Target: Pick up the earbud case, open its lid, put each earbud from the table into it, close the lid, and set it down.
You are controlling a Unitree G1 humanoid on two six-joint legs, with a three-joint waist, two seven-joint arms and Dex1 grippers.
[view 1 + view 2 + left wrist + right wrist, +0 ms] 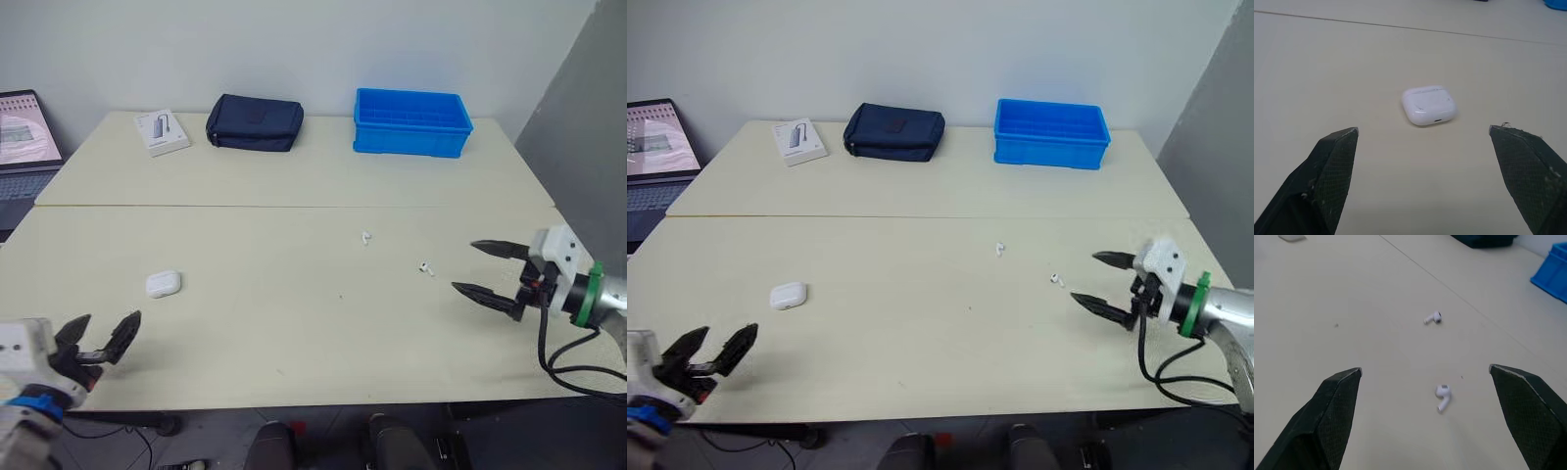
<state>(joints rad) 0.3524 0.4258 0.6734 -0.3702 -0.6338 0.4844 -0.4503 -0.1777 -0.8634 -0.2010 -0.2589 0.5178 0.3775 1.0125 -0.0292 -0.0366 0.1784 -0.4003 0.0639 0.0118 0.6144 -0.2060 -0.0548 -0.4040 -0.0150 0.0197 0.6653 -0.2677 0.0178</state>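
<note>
A laptop is seen at ten o'clock, white box at eleven, navy pouch at twelve, blue bin at one.

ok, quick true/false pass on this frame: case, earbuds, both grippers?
1. The earbud case lies on the table with its lid shut. True.
2. Both earbuds are inside the case. False: the far earbud and the near earbud lie on the table, apart from the case.
3. The left gripper has its fingers open and holds nothing. True.
4. The right gripper is shut on an earbud. False: its fingers are open, and the near earbud lies on the table ahead of them.
</note>
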